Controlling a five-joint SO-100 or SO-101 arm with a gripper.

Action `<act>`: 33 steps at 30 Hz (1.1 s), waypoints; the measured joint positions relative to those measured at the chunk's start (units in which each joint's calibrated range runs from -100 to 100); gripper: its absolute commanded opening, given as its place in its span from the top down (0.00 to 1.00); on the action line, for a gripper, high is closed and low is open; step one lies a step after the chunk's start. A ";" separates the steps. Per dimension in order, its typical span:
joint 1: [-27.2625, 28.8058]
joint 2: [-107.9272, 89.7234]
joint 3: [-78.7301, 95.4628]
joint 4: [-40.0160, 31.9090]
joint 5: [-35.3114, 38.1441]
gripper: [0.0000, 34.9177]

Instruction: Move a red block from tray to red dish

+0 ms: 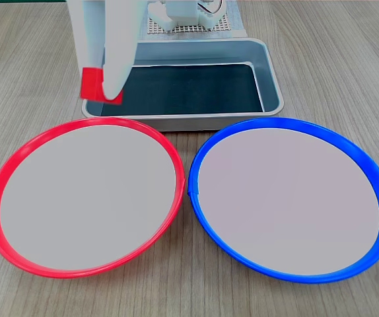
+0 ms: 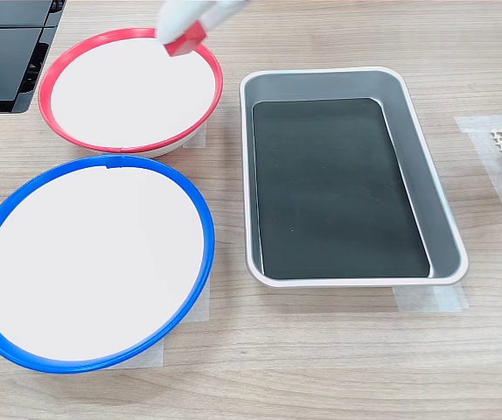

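- The red dish (image 1: 84,198) lies on the wooden table (image 1: 348,59), toward the table edge at the first exterior view's left. It is round and shallow, with a glossy bright red rim and a pale matt inside; it looks like smooth plastic. Nothing lies in it yet.
- The red block (image 1: 92,84) is a small cube with plain flat faces. It is off the tray and in the air, pinched by the white fingers (image 1: 118,72). In the second exterior view the red block (image 2: 186,39) hangs over the far rim of the red dish (image 2: 59,66).
- I judge the block light, stiff and not fragile. Its smooth faces may be a little slippery, so two opposite flat faces are the best place to hold it.
- The tray (image 1: 272,86) stands behind the two dishes. It is a rectangular silver metal pan with rounded corners, and its dark floor looks bare.
- The blue dish (image 1: 295,198) has the same shape, with a blue rim, and nearly touches the red one.
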 measured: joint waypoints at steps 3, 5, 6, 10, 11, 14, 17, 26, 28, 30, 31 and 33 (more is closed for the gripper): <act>0.71 10.32 -6.44 -9.30 0.68 0.99; 1.42 15.77 -8.71 -12.89 1.51 0.99; 1.50 17.22 -9.35 -13.87 1.66 0.97; 1.33 24.47 -10.62 -17.54 2.98 0.64; 1.15 25.23 -10.71 -17.78 3.22 0.51; 1.15 25.92 -10.71 -18.03 3.91 0.28; 1.24 25.92 -10.62 -18.03 4.25 0.26; -0.53 15.94 -3.72 -20.55 -1.12 1.00; -1.95 9.55 0.09 -22.10 -6.11 1.00; -2.92 0.34 5.72 -22.51 -14.65 1.00; -3.01 -2.22 7.44 -22.51 -16.85 1.00; -4.51 -11.17 15.25 -22.51 -24.03 1.00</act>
